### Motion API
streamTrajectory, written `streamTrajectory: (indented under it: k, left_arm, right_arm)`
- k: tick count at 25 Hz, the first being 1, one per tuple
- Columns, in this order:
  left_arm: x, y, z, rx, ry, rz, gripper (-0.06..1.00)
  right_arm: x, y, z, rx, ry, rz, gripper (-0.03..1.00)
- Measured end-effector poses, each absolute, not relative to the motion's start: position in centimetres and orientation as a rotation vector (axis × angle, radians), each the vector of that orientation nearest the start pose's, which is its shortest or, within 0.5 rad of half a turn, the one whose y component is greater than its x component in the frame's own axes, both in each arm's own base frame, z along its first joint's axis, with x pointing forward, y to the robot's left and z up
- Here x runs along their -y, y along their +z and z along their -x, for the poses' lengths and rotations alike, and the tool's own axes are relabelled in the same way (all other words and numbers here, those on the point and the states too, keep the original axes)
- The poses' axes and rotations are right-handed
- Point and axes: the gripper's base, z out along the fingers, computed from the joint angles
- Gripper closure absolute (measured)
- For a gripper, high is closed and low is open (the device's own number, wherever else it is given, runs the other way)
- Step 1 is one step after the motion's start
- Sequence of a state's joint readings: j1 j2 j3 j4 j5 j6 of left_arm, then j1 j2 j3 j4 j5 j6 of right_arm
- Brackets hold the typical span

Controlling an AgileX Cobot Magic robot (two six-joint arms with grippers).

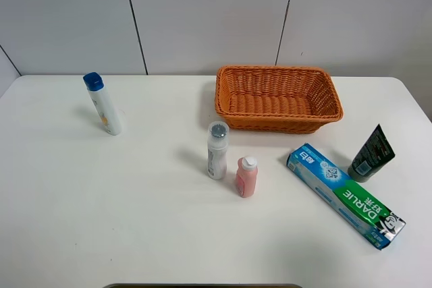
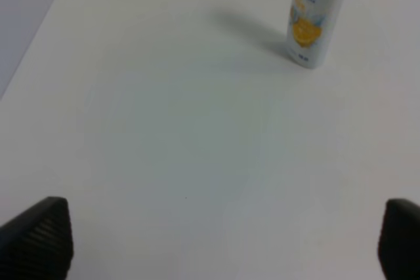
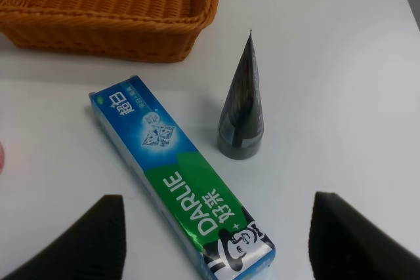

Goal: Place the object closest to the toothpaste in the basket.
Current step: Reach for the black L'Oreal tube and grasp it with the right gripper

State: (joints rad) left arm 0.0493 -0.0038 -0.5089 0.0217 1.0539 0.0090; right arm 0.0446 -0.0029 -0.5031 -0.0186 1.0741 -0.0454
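The green and blue Darlie toothpaste box [image 1: 344, 194] lies flat on the white table at the right; it also shows in the right wrist view [image 3: 180, 175]. A dark tube [image 1: 371, 154] stands on its cap right beside the box, also in the right wrist view [image 3: 241, 113]. The orange wicker basket [image 1: 277, 98] sits behind them, its wall showing in the right wrist view [image 3: 105, 31]. My right gripper [image 3: 216, 240] is open, above the box and tube. My left gripper [image 2: 223, 234] is open over bare table near a white bottle. Neither gripper shows in the exterior high view.
A white bottle with a blue cap [image 1: 103, 104] stands at the left, also in the left wrist view [image 2: 315, 14]. A grey-capped white bottle [image 1: 217, 150] and a small pink bottle [image 1: 246, 176] stand mid-table, left of the toothpaste.
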Motion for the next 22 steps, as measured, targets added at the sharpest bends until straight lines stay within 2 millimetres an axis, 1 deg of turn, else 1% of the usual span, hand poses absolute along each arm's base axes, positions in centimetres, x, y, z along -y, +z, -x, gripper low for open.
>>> streamTrajectory:
  k: [22]
  left_arm:
    - [-0.14,28.03,0.63,-2.025,0.063,0.042,0.0]
  right_arm:
    - [0.17,27.78,0.58,-2.04,-0.023,0.091,0.34]
